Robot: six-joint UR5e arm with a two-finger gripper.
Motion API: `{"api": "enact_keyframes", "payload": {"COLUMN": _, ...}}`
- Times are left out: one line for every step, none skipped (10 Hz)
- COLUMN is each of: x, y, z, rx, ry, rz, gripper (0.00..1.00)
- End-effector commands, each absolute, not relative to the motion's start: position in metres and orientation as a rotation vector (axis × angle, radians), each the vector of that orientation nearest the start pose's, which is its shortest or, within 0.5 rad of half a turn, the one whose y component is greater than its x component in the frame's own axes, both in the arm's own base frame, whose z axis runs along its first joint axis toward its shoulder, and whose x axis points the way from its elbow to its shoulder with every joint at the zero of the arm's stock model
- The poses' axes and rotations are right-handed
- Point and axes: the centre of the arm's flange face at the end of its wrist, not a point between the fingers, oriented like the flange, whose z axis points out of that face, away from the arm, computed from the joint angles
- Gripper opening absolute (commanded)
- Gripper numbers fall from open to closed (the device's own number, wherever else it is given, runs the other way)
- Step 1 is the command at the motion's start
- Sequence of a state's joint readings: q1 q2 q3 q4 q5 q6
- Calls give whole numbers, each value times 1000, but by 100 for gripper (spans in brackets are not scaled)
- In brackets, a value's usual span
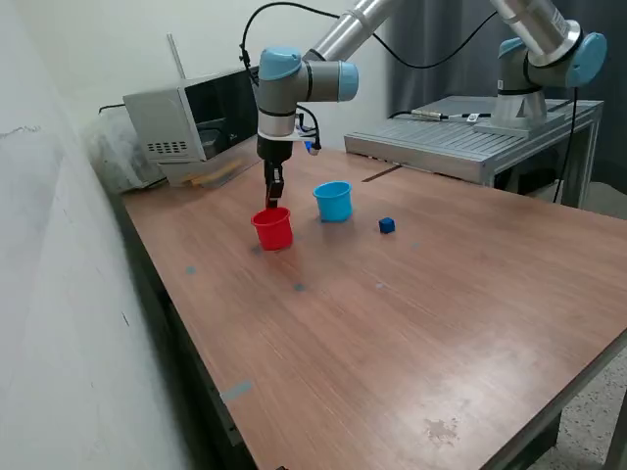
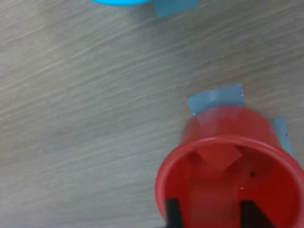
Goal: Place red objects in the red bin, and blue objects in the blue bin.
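The red bin (image 1: 272, 229) (image 2: 228, 142) stands on the wooden table, toward the exterior view's left. My gripper (image 1: 274, 193) (image 2: 211, 213) hangs straight above its mouth. Its dark fingertips (image 2: 173, 211) stand apart at the rim with nothing clamped between them, so it is open. A red cube (image 2: 218, 156) lies inside the bin. The light blue bin (image 1: 333, 201) stands just beside it, and only its rim (image 2: 118, 1) shows in the wrist view. One dark blue cube (image 1: 387, 225) rests on the table to the exterior view's right of the blue bin.
A grey boxy appliance (image 1: 191, 117) sits at the table's back corner behind the arm. A metal bench (image 1: 470, 137) carrying a second arm (image 1: 534, 59) stands at the back right. Blue-grey tape patches (image 2: 216, 97) mark the tabletop around the red bin.
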State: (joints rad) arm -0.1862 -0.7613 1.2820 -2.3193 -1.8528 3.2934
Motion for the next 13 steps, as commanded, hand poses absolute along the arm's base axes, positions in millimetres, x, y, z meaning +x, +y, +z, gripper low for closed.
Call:
{"api": "enact_keyframes", "payload": {"x": -773, "y": 33, "z": 191, "rx": -1728, "ry": 2515, "rz": 553, "gripper": 100}}
{"api": "enact_keyframes", "payload": {"x": -774, "y": 28, "z": 191, "rx": -1736, "ry": 2511, "rz": 554, "gripper": 100}}
{"api": "enact_keyframes", "payload": {"x": -773, "y": 22, "z": 192, "rx": -1745, "ry": 2504, "rz": 554, "gripper": 100}}
{"api": "enact_keyframes", "payload": {"x": -768, "y": 15, "z": 205, "rx": -1758, "ry": 2505, "rz": 566, "gripper": 100}}
{"api": "enact_keyframes", "payload": {"x": -758, "y": 12, "z": 232, "rx": -1764, "ry": 2518, "rz": 595, "gripper": 100}}
{"api": "enact_keyframes", "payload": {"x": -735, "y": 9, "z": 258, "rx": -1763, "ry": 2519, "rz": 590, "gripper": 100}}
{"api": "enact_keyframes", "payload": {"x": -709, "y": -2, "z": 267, "rx": -1773, "ry": 2508, "rz": 573, "gripper": 100}}
{"api": "enact_keyframes", "payload": {"x": -679, "y": -19, "z": 271, "rx": -1793, "ry": 2483, "rz": 547, "gripper": 100}}
{"api": "enact_keyframes", "payload": {"x": -649, "y": -41, "z": 268, "rx": -1824, "ry": 2447, "rz": 515, "gripper": 100}}
{"api": "enact_keyframes", "payload": {"x": -626, "y": -53, "z": 265, "rx": -1839, "ry": 2424, "rz": 487, "gripper": 100}}
{"api": "enact_keyframes", "payload": {"x": -607, "y": -64, "z": 261, "rx": -1832, "ry": 2423, "rz": 469, "gripper": 100}}
{"api": "enact_keyframes", "payload": {"x": -590, "y": -70, "z": 253, "rx": -1814, "ry": 2435, "rz": 433, "gripper": 100}}
{"api": "enact_keyframes", "payload": {"x": -583, "y": -76, "z": 253, "rx": -1829, "ry": 2473, "rz": 392, "gripper": 100}}
